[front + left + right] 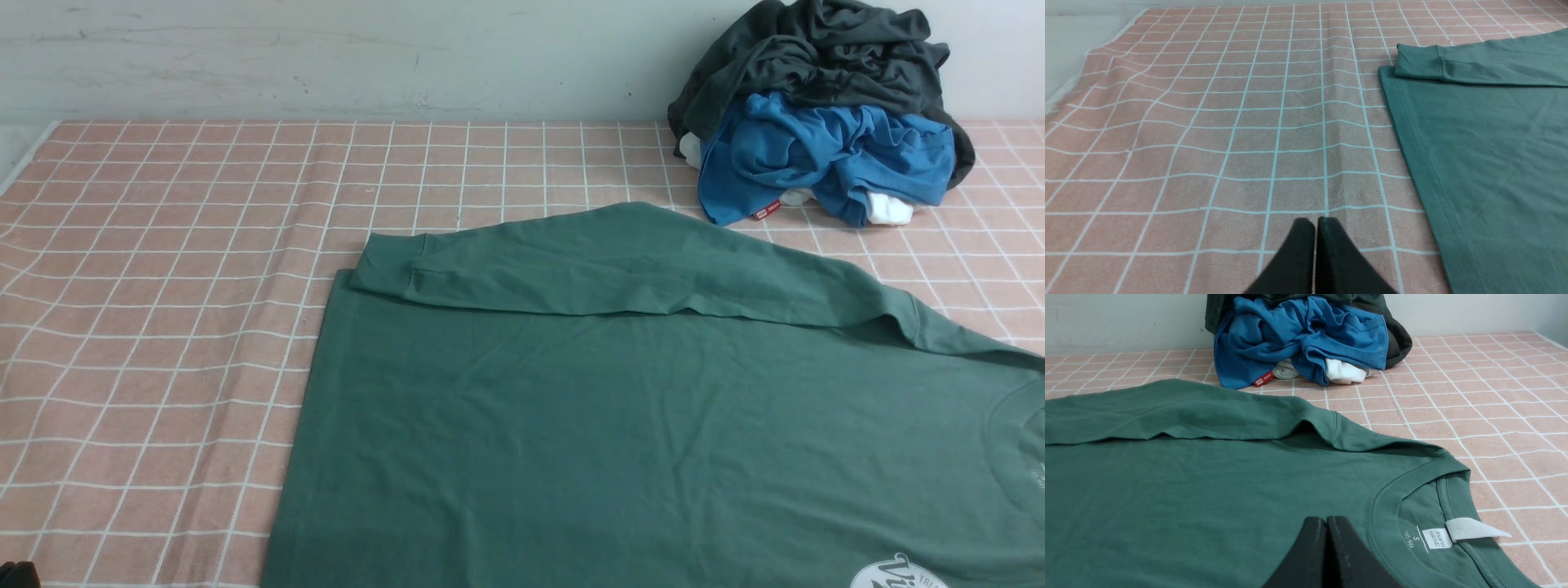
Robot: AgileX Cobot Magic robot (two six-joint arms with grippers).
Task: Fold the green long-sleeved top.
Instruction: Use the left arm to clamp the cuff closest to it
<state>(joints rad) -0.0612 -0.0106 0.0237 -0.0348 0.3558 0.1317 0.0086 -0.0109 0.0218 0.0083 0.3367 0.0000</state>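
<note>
You have the green long-sleeved top (653, 425) lying flat on the pink checked cloth (163, 327), filling the near right part of the table, its hem towards the robot's left and its collar (1412, 486) towards the right. The far sleeve (612, 261) is laid across the body, with its cuff just past the hem corner. Behind it, against the pale wall (326, 57), sits a heap of other clothes: a dark grey garment (816, 49) on top, a blue garment (824, 151) under it, and a bit of white fabric (888, 211) poking out below. The heap lies near the sleeve's far fold but apart from it. Your left gripper (1316, 222) is clenched with nothing between its fingers, hanging over bare cloth beside the hem edge. Your right gripper (1326, 522) is likewise pressed closed, over the chest just beside the collar; it does not touch the fabric. Inside the neck you can read "S", "165/84A" and a small "jeans west" patch, with a blank white tag (1474, 529) folded outwards. A white oval print (898, 572) at the near edge begins "Vi", the rest cut off. The blue garment carries a red tag (765, 212); its print is too small to read.
</note>
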